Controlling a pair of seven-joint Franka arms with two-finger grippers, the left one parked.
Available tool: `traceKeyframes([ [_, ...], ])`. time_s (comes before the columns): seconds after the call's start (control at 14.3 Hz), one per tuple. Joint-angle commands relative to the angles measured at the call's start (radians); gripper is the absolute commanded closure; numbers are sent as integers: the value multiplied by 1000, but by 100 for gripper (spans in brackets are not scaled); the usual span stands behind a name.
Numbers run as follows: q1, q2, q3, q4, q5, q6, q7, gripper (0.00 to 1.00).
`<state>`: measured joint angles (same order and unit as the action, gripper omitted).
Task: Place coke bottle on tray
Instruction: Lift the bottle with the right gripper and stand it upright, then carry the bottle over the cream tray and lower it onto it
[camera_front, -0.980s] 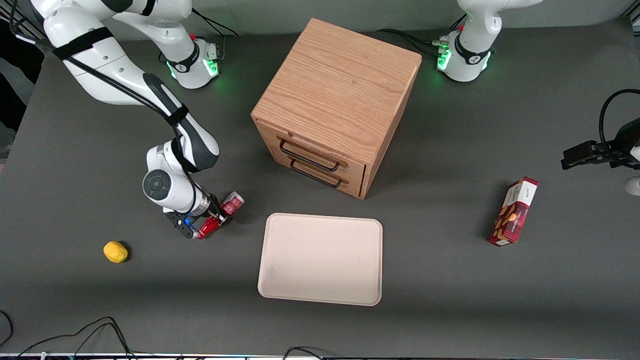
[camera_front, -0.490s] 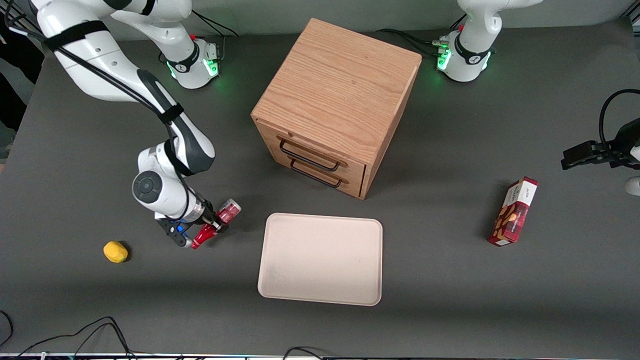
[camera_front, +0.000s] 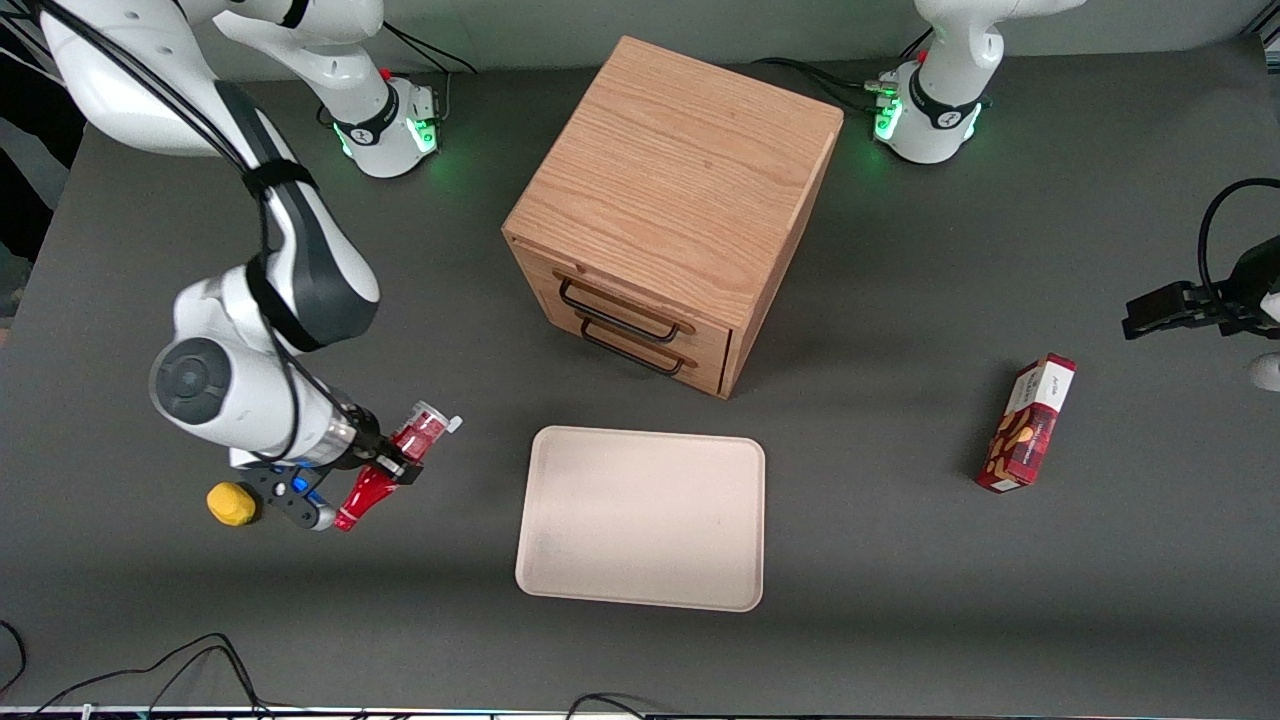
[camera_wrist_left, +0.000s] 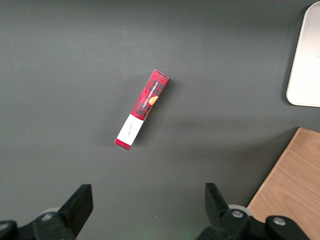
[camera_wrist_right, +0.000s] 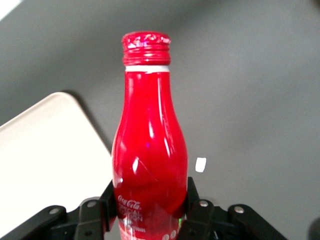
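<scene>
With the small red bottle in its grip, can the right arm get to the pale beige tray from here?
Probably yes: the gripper holds the red coke bottle above bare table beside the pale beige tray, with nothing between them.

Right arm, as I read it from the front view: white links slope down from upper left of the frame, and the round grey-capped wrist joint sits at left of centre. The gripper (camera_front: 388, 472) hangs at lower left, above the table, with both black fingers (camera_wrist_right: 199, 210) pressed against the lower body of the coke bottle (camera_front: 392, 464), held tilted.
</scene>
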<state>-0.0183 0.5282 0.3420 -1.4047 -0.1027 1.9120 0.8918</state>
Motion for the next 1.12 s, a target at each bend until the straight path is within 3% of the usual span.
traceKeyframes([
  [0.0,18,58,22,183,-14,-103,-100,100],
  [0.14,64,107,29,254,-31,-103,-213,100],
  [0.42,210,284,11,444,-40,-52,-234,100],
  [0.77,307,400,-89,447,-40,76,-310,100],
  [1.05,311,482,-92,441,-40,117,-353,100],
])
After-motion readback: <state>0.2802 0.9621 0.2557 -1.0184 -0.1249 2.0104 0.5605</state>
